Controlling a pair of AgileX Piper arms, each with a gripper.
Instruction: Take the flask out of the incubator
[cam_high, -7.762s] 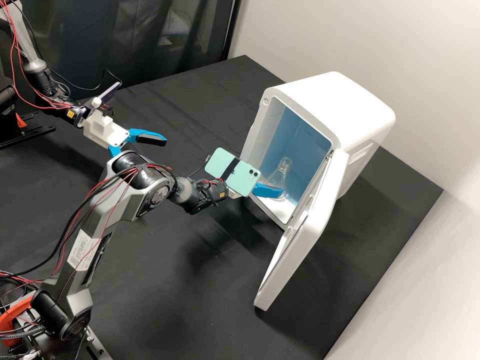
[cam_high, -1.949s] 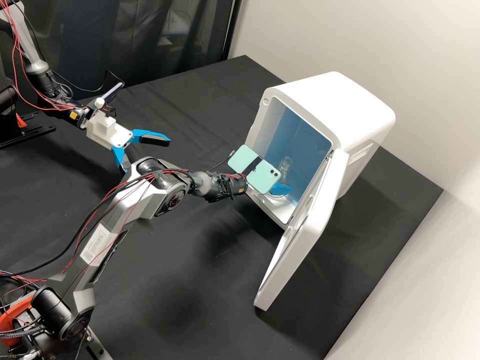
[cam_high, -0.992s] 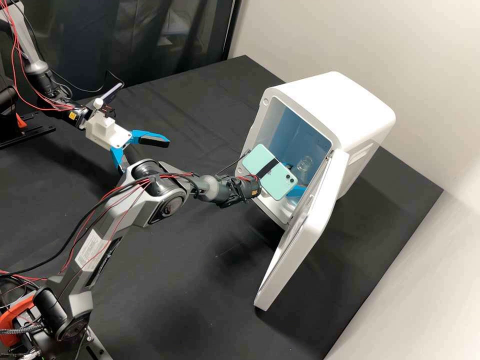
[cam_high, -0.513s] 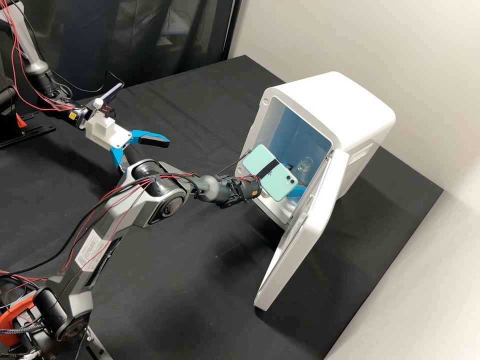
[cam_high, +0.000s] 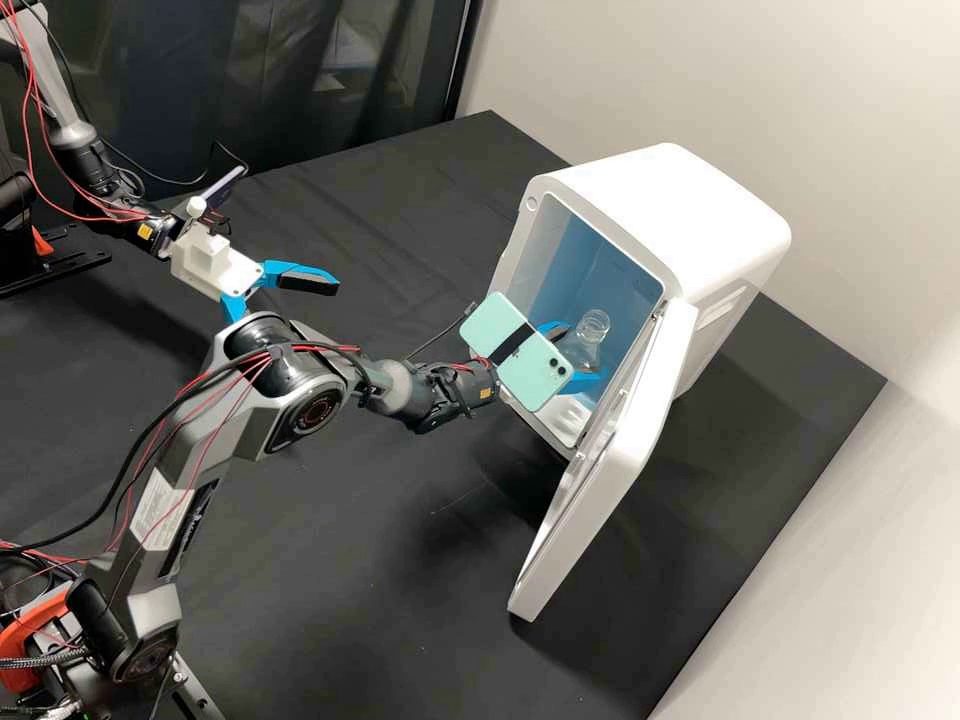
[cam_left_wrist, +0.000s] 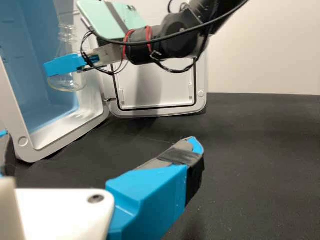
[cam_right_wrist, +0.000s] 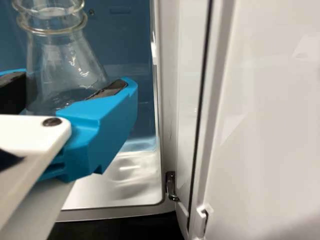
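Note:
A clear glass flask (cam_high: 587, 333) hangs just above the white floor of the white incubator (cam_high: 690, 215), near its open front. My right gripper (cam_high: 572, 353) is shut on the flask's body, one blue finger on each side. In the right wrist view the flask (cam_right_wrist: 57, 60) sits between the fingers (cam_right_wrist: 102, 122) of that gripper (cam_right_wrist: 65, 92). The left wrist view shows the flask (cam_left_wrist: 66, 82) held clear of the incubator (cam_left_wrist: 30, 135) floor. My left gripper (cam_high: 278, 298) hovers open and empty over the bench at the back left, its near finger (cam_left_wrist: 165, 182) large in its own view.
The incubator door (cam_high: 595, 470) hangs open toward the front, close beside the right gripper; its inner face (cam_right_wrist: 250, 110) is right next to the flask. A mint phone (cam_high: 515, 352) is strapped on the right wrist. Black bench (cam_high: 400, 560) lies open in front.
The right arm reached into the incubator and shut on the flask. In the last half second it has drawn back toward the opening with the flask lifted. The left arm has stayed put.

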